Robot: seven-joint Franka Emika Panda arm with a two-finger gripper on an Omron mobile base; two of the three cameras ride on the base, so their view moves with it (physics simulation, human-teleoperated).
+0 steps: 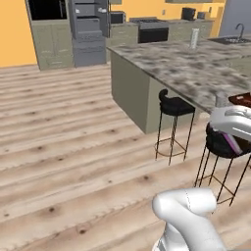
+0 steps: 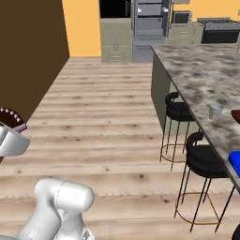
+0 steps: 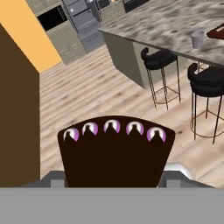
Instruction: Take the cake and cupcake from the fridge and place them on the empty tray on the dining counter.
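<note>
Got cake (image 3: 116,153) clamped in my claw (image 3: 116,181), out of fridge (image 1: 89,30). Tray (image 1: 241,99) drop pending, cupcake after, I reckon.

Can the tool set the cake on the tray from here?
Probably not yet. The tool holds the cake, but the tray lies across the dining counter, beyond the stools.

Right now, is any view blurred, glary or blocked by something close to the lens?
Hand view: the cake sits close to the lens and hides the lower middle, edges sharp. Left base view: flat even light, no stool shadow on the floor, no glare. Right base view: the counter pattern looks soft and smeared.
</note>
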